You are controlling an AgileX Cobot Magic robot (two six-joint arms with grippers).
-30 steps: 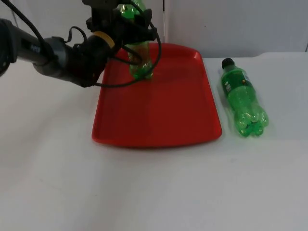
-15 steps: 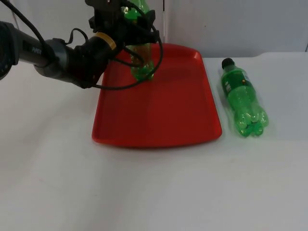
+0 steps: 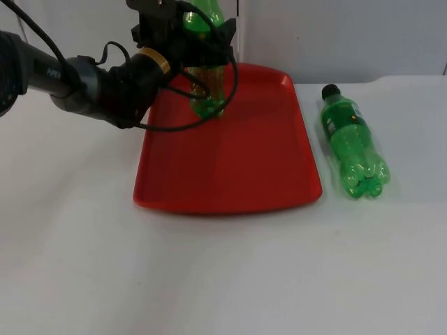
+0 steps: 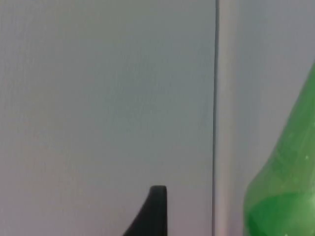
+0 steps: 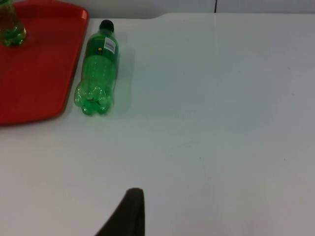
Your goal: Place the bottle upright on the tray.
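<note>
Since a second ago, bottle has straightened, now near upright. White tabletop carries red tray. Bottle's base rests on tray's far part. Left pincer has opened around bottle's upper body. Second bottle lies flat just right of tray. Right pincer's state: open.

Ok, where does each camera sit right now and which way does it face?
Top view: fixed above, looking down and forward at the red tray; shows the left arm and left tool open around the upright bottle.
Left wrist: faces the grey partition wall, fingertip showing.
Right wrist: faces the table, fingertip showing.
Shared: top and right wrist both show the lying bottle.
</note>
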